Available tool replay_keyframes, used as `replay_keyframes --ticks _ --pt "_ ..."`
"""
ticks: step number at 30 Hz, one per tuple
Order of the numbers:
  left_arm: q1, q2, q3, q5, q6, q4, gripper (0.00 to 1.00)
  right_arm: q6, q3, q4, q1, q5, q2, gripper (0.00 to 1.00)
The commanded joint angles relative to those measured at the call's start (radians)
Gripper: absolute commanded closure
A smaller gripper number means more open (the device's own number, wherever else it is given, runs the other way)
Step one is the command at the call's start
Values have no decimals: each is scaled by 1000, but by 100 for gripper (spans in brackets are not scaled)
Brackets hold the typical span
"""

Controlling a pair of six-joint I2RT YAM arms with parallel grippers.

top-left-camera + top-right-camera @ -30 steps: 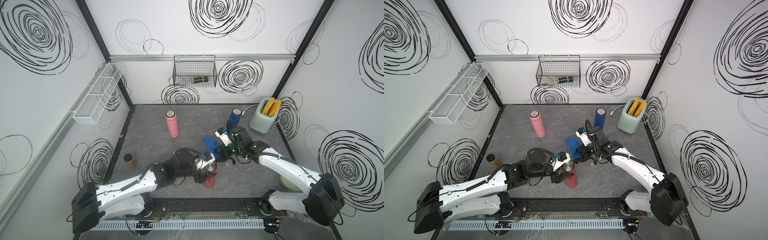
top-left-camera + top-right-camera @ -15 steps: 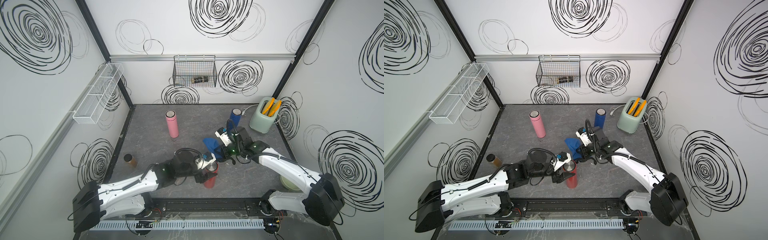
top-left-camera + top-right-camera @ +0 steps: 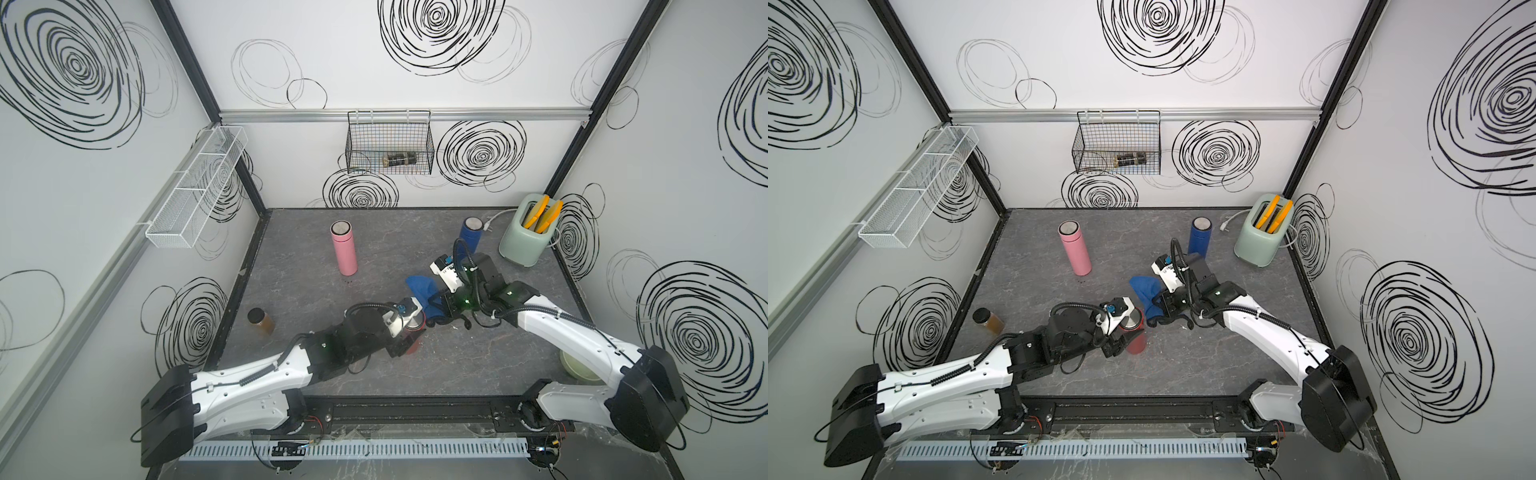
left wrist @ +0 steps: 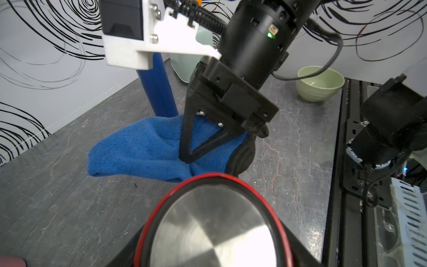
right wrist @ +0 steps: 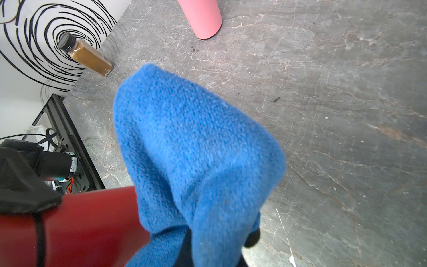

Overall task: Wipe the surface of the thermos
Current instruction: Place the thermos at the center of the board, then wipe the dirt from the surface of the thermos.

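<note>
Red thermos is up off the grey table, front and centre between the two arms, with its steel lid on. The left gripper straddles the upper body from the side with one jaw on each flank, evidently to brace the thermos against the push of wiping. In the left wrist view the jaws sit close against the lid rim. Whether they press on the wall or stand just clear cannot be told. The right gripper is pinched tight on a bunched blue cloth, with most of the fabric hanging free beyond the jaws. That loose fold serves as the wiping pad and keeps the hard jaws off the painted wall. In the right wrist view the cloth lies over the red side near the base end, apparently touching. Judgement: wiping is in hand at the lower wall on the side facing the right arm, and the upper body and far side remain to be covered. Risk: a loose hold on the left would let a sideways stroke tip or slide the thermos. Bystanders are well apart and play no part: pink bottle, blue bottle, toaster, spice jar, green bowl.
</note>
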Motion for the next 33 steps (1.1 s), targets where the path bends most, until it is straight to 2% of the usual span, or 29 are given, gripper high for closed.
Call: replay_keyframes --ticks 1,5,7,24,33 --pt "3 27 -21 -55 32 -64 13 5 7 4 -5 -12 -7 98" --pt "4 70 3 -38 32 -92 1 4 3 7 -5 -15 -4 98" --pt "3 89 12 -38 29 -96 4 6 2 8 -5 -15 -4 98" --pt "5 12 -31 -66 18 -30 4 10 -7 19 -5 -20 -1 98" --pt "7 11 -96 -45 10 150 4 10 -4 18 -5 -24 -4 98"
